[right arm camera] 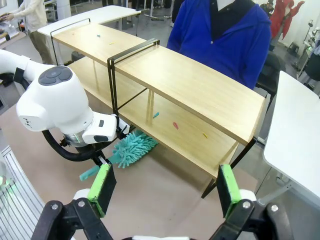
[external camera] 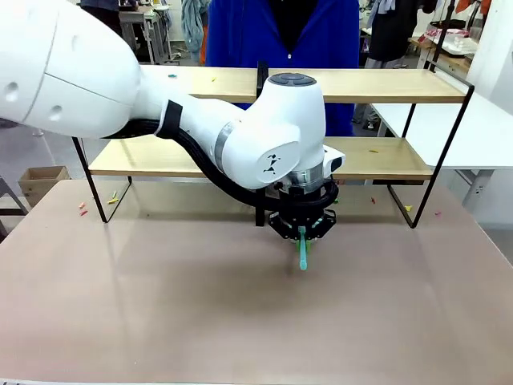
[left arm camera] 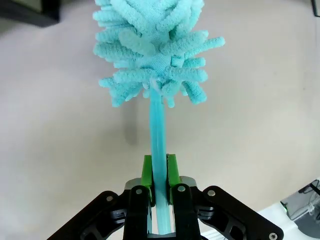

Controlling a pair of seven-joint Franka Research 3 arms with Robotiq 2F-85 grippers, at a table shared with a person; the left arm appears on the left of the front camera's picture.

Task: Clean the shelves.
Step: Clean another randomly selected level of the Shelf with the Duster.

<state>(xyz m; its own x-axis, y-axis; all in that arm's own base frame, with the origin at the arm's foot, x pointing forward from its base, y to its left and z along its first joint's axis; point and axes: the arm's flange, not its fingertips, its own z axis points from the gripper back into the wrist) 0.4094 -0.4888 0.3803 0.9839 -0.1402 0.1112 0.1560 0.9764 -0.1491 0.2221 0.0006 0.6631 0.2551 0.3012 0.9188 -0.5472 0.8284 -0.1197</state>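
Shelves (external camera: 385, 84) hold coloured scraps (right arm camera: 175, 125); left end effector (left arm camera: 160, 167) pinches teal duster (left arm camera: 155, 45), right end effector (right arm camera: 165, 182) spread.

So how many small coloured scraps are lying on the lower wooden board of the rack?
3 visible: teal scrap, red scrap, yellow scrap, spaced along the light wooden lower board; the upper board may hide more.

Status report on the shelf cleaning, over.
Left gripper shut on teal duster, low over the table. Right gripper open, empty. Shelves: small scraps on both boards. Person standing behind shelves.
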